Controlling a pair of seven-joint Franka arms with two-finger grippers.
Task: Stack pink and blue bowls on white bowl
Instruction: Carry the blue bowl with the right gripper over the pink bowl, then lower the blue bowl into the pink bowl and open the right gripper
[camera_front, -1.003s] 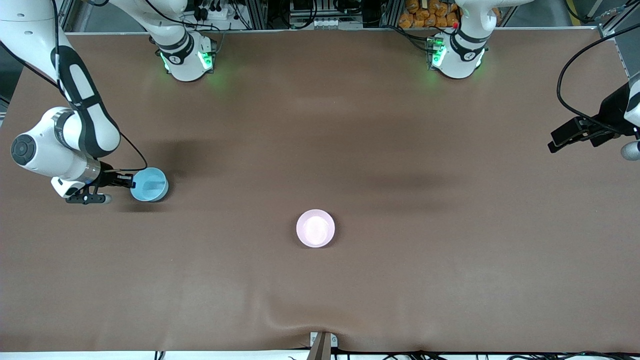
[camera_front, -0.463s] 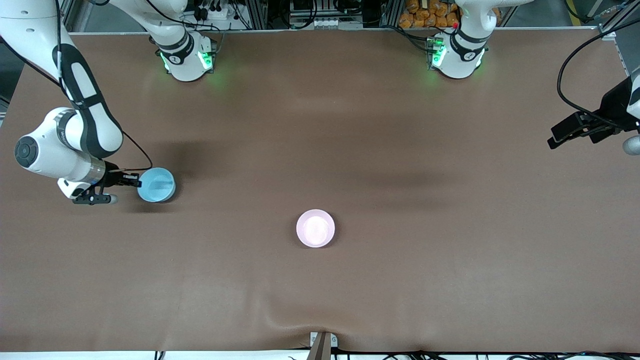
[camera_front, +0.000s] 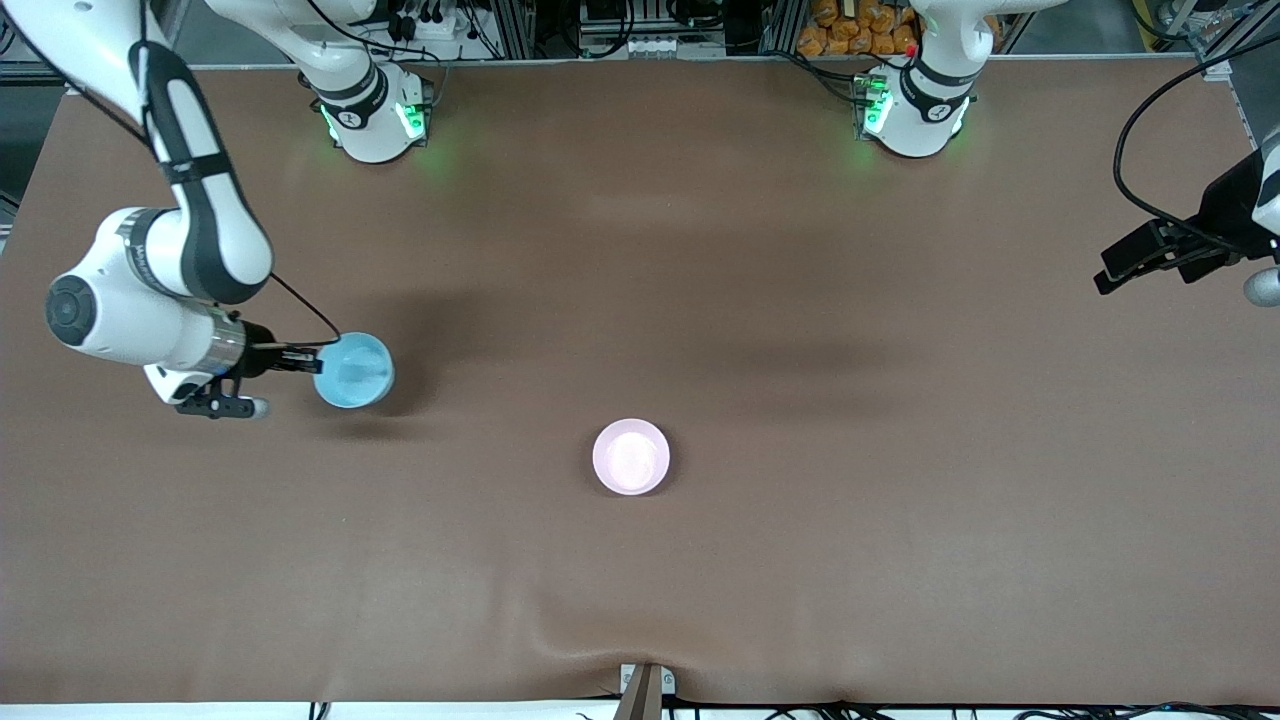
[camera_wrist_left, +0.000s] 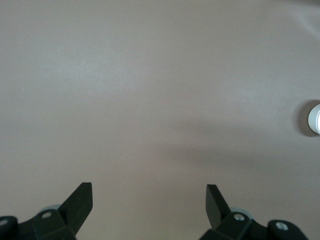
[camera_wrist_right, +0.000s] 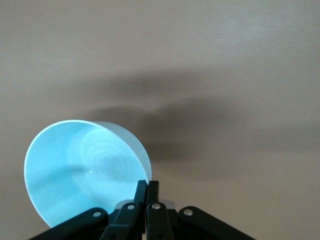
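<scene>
my right gripper is pinched closed on the rim of the small, glossy, light sky-blue round bowl; in the right wrist view the two fingers meet on a thin stretch of wall, and the bowl hangs tilted, its opening turned toward the camera, over the brown table cover at my right arm's end. the small, glossy, pale pink round bowl sits upright on the cover, well apart from the right gripper, toward the table's middle. no white rim shows around or under it, so i cannot tell whether the white bowl lies beneath.

my left gripper waits at the left arm's end of the table, fingers spread wide, holding nothing; only bare cover lies under it.

likely faults, as i judge them: the hold is a narrow rim pinch on a smooth surface, so the blue bowl may pivot or slip during travel. released while tilted, it may land on edge against the pink bowl's rim, jam askew, or push that bowl aside rather than nest in it.
</scene>
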